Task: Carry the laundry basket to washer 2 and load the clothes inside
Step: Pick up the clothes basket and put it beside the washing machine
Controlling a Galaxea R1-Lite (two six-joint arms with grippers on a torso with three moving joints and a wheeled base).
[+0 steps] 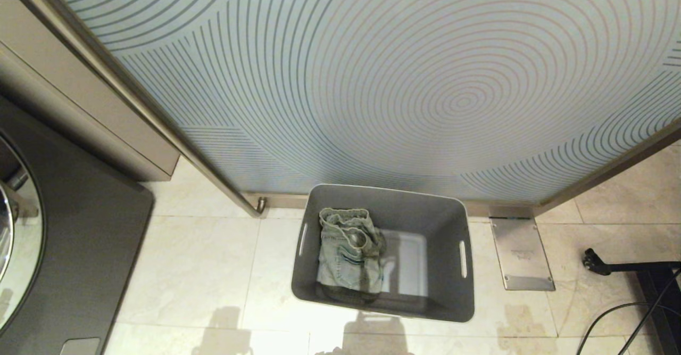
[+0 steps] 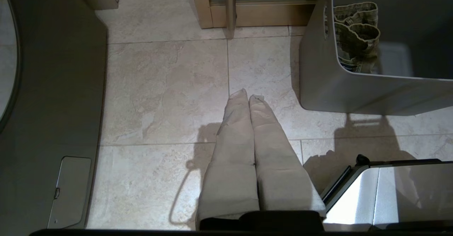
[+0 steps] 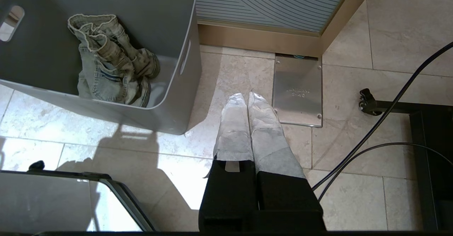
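One grey laundry basket (image 1: 463, 302) stands on the tiled floor (image 1: 202, 270), holding one denim garment (image 1: 348, 254). Two pincers, left (image 2: 247, 96) and right (image 3: 246, 96), hover beside it, fingers pressed together, empty.

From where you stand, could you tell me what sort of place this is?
Probably a laundry room: a grey laundry basket holding denim clothes stands on a tiled floor, with a front-loading washer to its left.
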